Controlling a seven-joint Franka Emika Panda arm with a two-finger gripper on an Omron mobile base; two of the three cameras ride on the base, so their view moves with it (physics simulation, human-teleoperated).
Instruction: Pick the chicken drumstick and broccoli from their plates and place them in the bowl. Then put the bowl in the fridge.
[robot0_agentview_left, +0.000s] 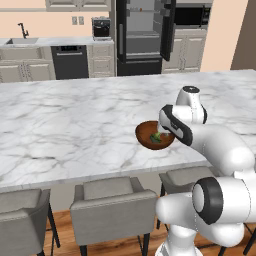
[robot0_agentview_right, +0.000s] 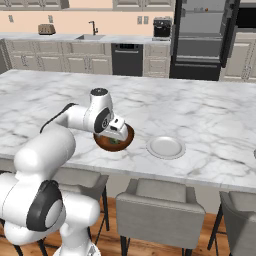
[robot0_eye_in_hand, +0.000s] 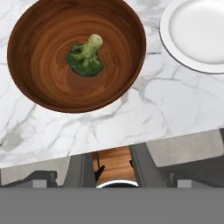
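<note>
The dark reddish-brown bowl (robot0_agentview_left: 142, 136) (robot0_agentview_right: 129, 140) (robot0_eye_in_hand: 39, 48) stands on the marble island near its front edge. The broccoli (robot0_eye_in_hand: 85, 59) (robot0_agentview_left: 156, 137) (robot0_agentview_right: 114, 141) lies inside the bowl, stalk pointing away from me. My gripper (robot0_agentview_left: 166, 135) (robot0_agentview_right: 116, 134) hangs just above the bowl, open, with nothing between its fingers. One pale plate (robot0_agentview_right: 165, 147) (robot0_eye_in_hand: 199, 35) sits empty to the right of the bowl. The chicken drumstick is out of view. The black fridge (robot0_agentview_left: 142, 37) (robot0_agentview_right: 200, 37) stands at the far wall with its doors open.
Grey stools (robot0_agentview_left: 112, 205) (robot0_agentview_right: 160, 205) line the island's near side, right below the bowl. The island's front edge (robot0_eye_in_hand: 109, 146) runs close to the bowl. A black dishwasher (robot0_agentview_left: 70, 61) and a sink (robot0_agentview_right: 91, 36) sit along the back counter.
</note>
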